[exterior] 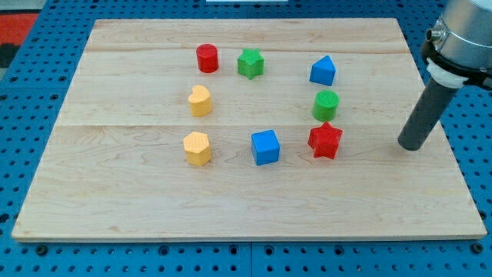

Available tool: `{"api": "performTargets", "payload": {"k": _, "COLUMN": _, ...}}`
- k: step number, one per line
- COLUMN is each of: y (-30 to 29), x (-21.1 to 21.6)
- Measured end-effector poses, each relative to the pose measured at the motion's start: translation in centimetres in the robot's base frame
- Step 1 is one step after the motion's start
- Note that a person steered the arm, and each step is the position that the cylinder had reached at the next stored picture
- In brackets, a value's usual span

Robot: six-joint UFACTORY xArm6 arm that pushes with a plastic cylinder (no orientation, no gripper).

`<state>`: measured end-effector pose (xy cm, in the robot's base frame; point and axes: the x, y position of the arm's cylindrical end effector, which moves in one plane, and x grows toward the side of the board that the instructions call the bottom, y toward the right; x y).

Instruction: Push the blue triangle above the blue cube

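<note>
— Eight small coloured blocks sat on the pale wooden board [115, 177], which was the biggest thing there and lay on a blue perforated bench [31, 85]. What came next in size?

— The arm's grey housing [461, 31] at the board's top right corner, then the straight dark rod [427, 111] slanting down from it. My tip [409, 146] rested on the wood near the right edge, about halfway down it. It is a plain rod with no jaws, so there was nothing to spread or press together, and it pinched nothing.

— Was my tip touching a block?

— No. It stood well apart from all of them; the nearest was the red plastic star [325, 140], off toward the board's left edge from my tip.

— And the task's blocks?

— The blue plastic triangle [323, 71] lay toward the top right corner, in the right half of the board. The blue plastic cube [266, 147] lay lower, near the board's middle and closer to the bottom edge, just beside the red star. So the triangle was nearer the top edge than the cube but off to the right of it, not straight over it.

— The rest?

— A green plastic cylinder [326, 104] sat between the triangle and the red star. A green plastic star [250, 63] and a red plastic cylinder [207, 58] were side by side near the top edge. A yellow plastic heart [200, 101] and, below it, a yellow plastic hexagon-like block [197, 148] sat toward the left.
</note>
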<state>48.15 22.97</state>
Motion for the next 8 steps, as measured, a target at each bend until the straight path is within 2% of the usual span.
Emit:
{"api": "performTargets", "payload": {"k": 2, "y": 0.5, "x": -6.0}}
{"api": "performTargets", "payload": {"k": 5, "y": -0.3, "x": -17.3}}
{"api": "performTargets", "payload": {"k": 6, "y": -3.9, "x": -16.9}}
{"api": "performTargets", "payload": {"k": 8, "y": -6.2, "x": -16.0}}
